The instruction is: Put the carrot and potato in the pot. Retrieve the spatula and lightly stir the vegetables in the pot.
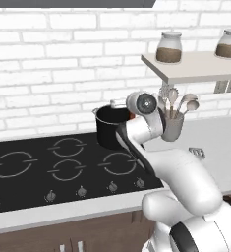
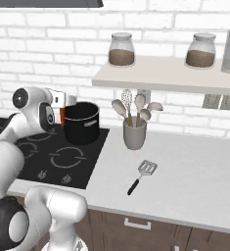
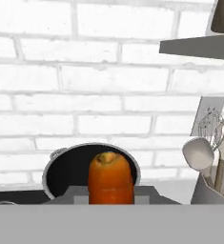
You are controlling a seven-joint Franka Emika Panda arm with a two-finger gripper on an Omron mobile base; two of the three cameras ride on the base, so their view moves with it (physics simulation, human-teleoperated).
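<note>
My gripper point(image 2: 62, 112) is shut on the carrot point(image 3: 110, 178), an orange tapered piece held just in front of the pot's near rim. The pot point(image 1: 108, 126) is black with a silver rim and stands at the cooktop's back right corner; its inside looks dark in the hand view, where the pot point(image 3: 66, 169) lies behind the carrot. On the counter to the right of the cooktop lies the spatula point(image 2: 142, 175), black handle toward me and slotted head away. The potato is out of view.
A grey utensil cup point(image 2: 134, 135) with spoons and a whisk stands right of the pot, close to my hand. Above it a shelf point(image 2: 170, 76) carries jars. The black cooktop point(image 1: 38, 167) spreads left, with the brick wall behind.
</note>
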